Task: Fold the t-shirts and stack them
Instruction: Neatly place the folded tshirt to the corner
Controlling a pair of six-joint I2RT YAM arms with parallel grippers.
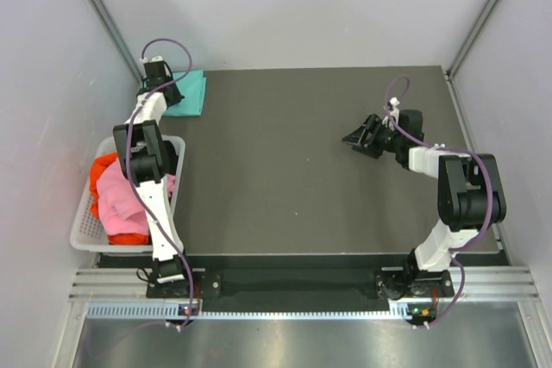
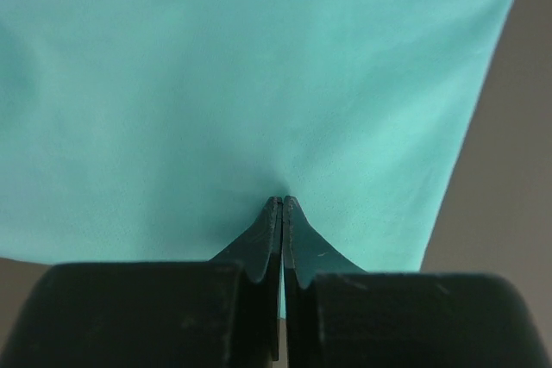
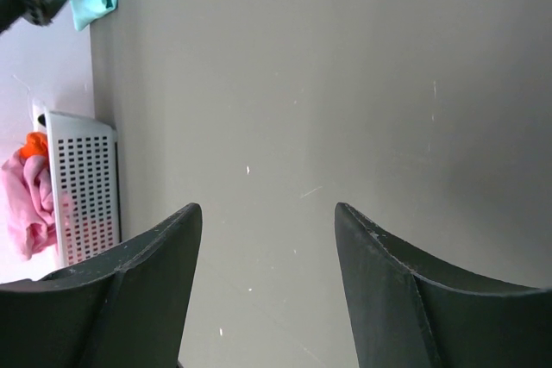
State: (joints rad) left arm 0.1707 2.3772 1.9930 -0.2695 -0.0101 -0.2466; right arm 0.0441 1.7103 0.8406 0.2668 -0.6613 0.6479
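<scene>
**A:** Where is the teal shirt (image 2: 259,84) lying?

**B:** It is lying folded flat at the far-left corner of the table (image 1: 285,170), and it is filling most of the left wrist view.

**A:** What is the left gripper (image 2: 282,202) doing to it?

**B:** It is pressing its fingers tight together on the cloth. The fabric is puckering into a small tent at the tips, so it seems to be pinching a little of the top layer, close to the near edge of the fold.

**A:** How is that cloth likely to behave?

**B:** It is looking thin, light and limp, so it is probably going to sag and drape from any single hold. A pinch that is catching only the top layer is risking peeling the fold open. A hold right at an edge, biting through every layer, is looking safer.

**A:** And the other shirts?

**B:** The pink shirt (image 1: 116,196) and the red shirt (image 1: 103,164) are sitting bunched together in the basket (image 1: 82,221) at the table's left side, beside the left arm. They are looking tangled, so a collar or shoulder seam is likely the best place to grab. A black shirt is partly showing in the basket.

**A:** Is the right gripper (image 3: 267,213) carrying anything?

**B:** No. It is hovering over bare table on the right, well apart from the shirts, with its fingers spread and nothing between them.
</scene>
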